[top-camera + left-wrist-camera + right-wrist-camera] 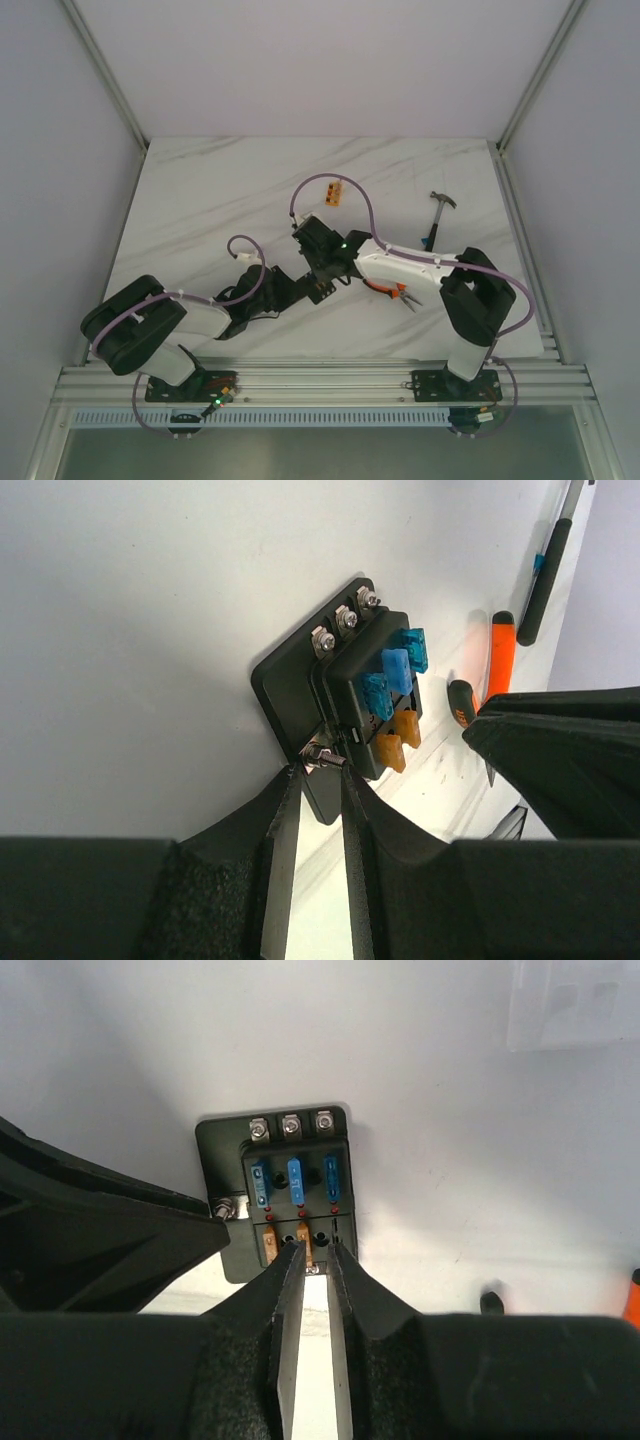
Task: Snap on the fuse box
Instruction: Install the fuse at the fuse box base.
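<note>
The fuse box [350, 695] is a black block on a black base plate, with three blue and two orange fuses on top. It lies on the white table between both grippers and is mostly hidden under them in the top view. My left gripper [320, 770] is shut on the bolted tab at the box's side. My right gripper [318, 1252] is nearly shut, its fingertips pinching the near edge of the fuse box [290, 1195] at a small bolt. In the top view the left gripper [298, 287] and the right gripper [318, 262] meet at mid-table.
Orange-handled pliers [395, 290] lie just right of the grippers, under the right arm. A hammer [440, 215] lies at the far right. A small orange block [334, 192] sits behind the grippers. A clear rectangular plastic piece [555, 1005] lies beyond the box.
</note>
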Robot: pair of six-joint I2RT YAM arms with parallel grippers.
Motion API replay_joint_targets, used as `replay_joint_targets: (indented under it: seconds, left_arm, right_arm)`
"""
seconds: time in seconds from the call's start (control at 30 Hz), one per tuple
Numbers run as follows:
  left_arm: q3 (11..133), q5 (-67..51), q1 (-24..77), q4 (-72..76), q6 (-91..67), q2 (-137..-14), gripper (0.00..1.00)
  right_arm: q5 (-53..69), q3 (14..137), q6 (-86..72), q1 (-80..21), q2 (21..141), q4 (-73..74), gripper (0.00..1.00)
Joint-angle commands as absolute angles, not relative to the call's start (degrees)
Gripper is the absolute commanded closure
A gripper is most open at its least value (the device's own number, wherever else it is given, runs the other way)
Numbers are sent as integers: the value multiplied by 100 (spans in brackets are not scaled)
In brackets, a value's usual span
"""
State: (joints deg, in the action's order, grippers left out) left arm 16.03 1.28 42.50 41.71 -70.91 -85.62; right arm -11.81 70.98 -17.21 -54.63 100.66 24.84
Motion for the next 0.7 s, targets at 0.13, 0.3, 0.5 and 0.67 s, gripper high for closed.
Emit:
replay_joint_targets:
  seconds: [0.13,0.3,0.5,0.67]
  left_arm:
    - [1598,99,4280,3900,-7041,-8485,67]
    - [1612,102,4280,3899,-7040,-8520,67]
    - [1626,106,4280,3894,-7039,-8521,67]
    - [1624,130,4280,3883,-7041,-8536,67]
  right_arm:
    - [-931,7240,-1594,-5357,10383,2574,83]
    - [-686,7249,-1532,-5353,10506,2620,85]
    - [-602,7290,-1527,-5361,10727,2893,93]
    - [-645,7115,-1542,-5359,10995,3220,100]
